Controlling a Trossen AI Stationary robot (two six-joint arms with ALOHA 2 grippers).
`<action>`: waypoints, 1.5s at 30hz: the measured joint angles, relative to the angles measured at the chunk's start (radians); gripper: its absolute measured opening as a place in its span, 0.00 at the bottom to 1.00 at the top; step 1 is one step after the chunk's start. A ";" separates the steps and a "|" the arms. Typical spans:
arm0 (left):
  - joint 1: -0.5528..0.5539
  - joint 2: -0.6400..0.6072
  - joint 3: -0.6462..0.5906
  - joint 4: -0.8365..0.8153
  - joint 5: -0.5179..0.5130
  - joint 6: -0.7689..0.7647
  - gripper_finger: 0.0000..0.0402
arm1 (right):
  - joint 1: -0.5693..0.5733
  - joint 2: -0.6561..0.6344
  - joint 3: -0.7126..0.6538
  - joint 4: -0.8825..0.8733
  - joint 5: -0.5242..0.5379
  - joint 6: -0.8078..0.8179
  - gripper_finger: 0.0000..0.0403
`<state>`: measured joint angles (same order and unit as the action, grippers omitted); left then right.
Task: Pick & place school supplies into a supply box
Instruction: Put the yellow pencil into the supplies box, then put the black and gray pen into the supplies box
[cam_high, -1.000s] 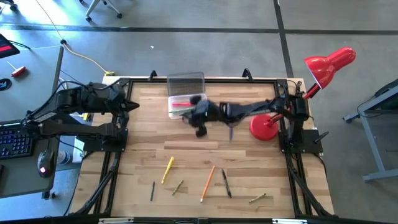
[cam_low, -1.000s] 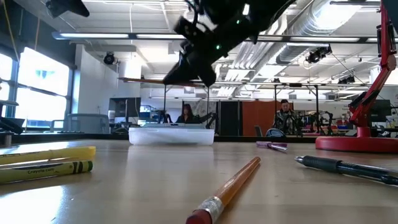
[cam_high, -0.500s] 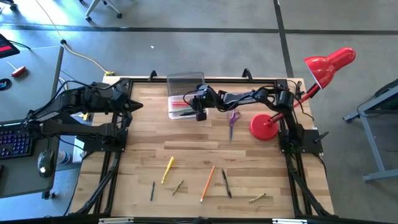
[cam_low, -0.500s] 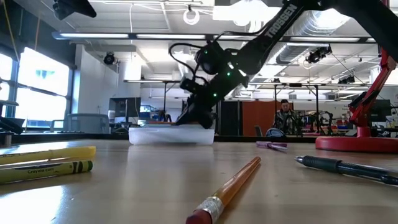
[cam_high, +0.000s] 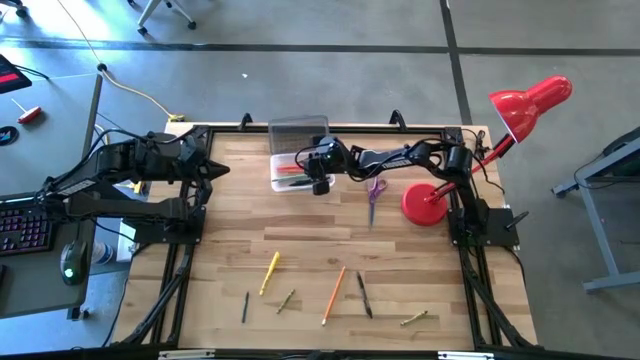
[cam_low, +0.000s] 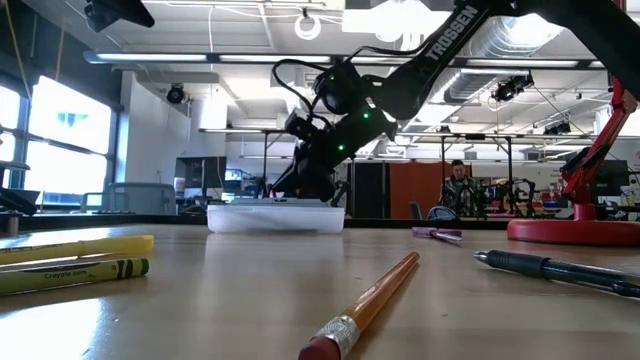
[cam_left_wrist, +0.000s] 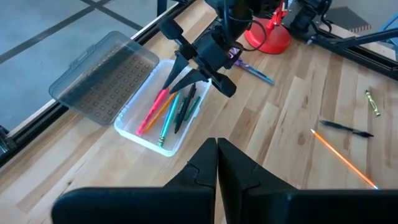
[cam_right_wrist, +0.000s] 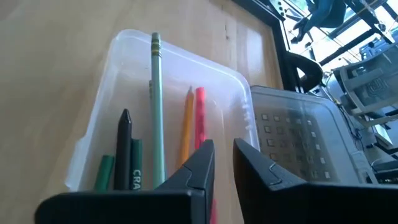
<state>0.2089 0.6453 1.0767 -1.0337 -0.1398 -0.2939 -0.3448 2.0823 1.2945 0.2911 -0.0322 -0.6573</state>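
- Close to me on the wooden table (cam_high: 230, 225), lots of things lie loose: a yellow marker (cam_high: 270, 272), an orange pencil (cam_high: 334, 294), a black pen (cam_high: 364, 295), a small dark pencil (cam_high: 245, 306) and two short green crayons (cam_high: 286, 300).
- A bit further back, the purple scissors (cam_high: 375, 197) lie flat on the wood, just beside the round foot of the red lamp (cam_high: 425, 204).
- Further still, the right gripper (cam_high: 318, 172) hangs right over the clear box (cam_high: 276, 178). Its two fingers (cam_right_wrist: 198, 165) sit a small way apart, and I see nothing held between them.
- The box is at the back of the table with its grey lid (cam_high: 299, 133) flipped open behind it. Inside lie a pink marker (cam_left_wrist: 153, 110), an orange pencil, a green pencil (cam_right_wrist: 155, 99) and some dark ones.
- Off to the far side, the left gripper (cam_left_wrist: 217, 163) waits at the table's edge. Its fingers are pressed together, with nothing in them.
- I think a pick from the box is just starting. Next, the right arm should open wider, come down over something in the box and close on it.
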 joint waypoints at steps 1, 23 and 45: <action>0.000 0.000 0.000 0.000 0.000 0.000 0.10 | 0.000 0.000 0.000 -0.002 -0.001 0.001 0.10; 0.000 -0.002 -0.077 -0.060 0.218 -0.219 0.10 | 0.239 0.001 0.260 -0.282 0.245 0.028 0.07; -0.527 0.268 -0.480 0.454 0.019 -0.645 0.10 | 0.387 -0.003 0.306 -0.610 0.542 0.101 0.08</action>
<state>-0.3181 0.9132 0.5964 -0.5799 -0.1208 -0.9388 0.0422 2.0791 1.6005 -0.3191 0.5102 -0.5563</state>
